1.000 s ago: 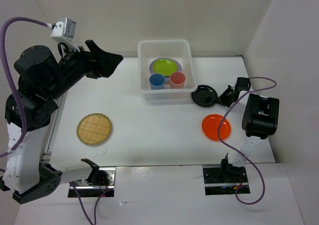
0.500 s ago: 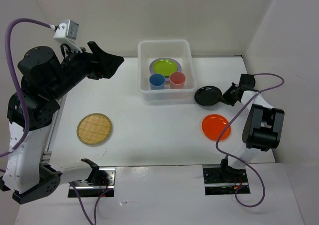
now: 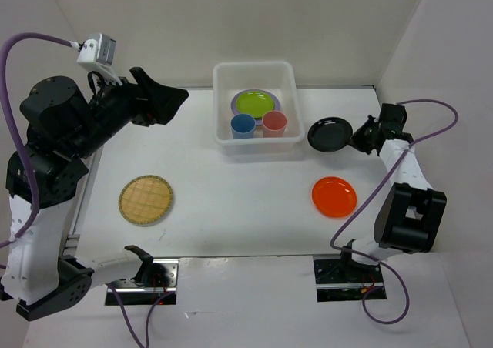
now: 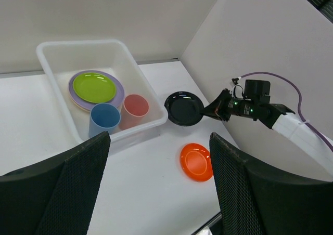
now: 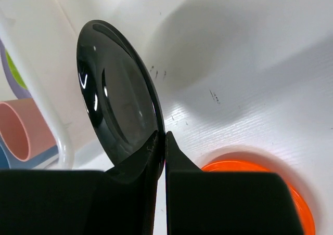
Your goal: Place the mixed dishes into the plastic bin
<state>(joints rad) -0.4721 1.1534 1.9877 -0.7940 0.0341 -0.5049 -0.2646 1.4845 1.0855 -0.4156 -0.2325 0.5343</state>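
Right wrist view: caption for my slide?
Right gripper pinching black plate by its rim; bin left, orange plate lower right.

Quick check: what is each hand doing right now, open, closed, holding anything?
Left hand: open, holding nothing.
Right hand: closed on the rim of the black plate.

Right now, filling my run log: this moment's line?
right gripper: shut on black plate | left gripper: open | orange plate: on table
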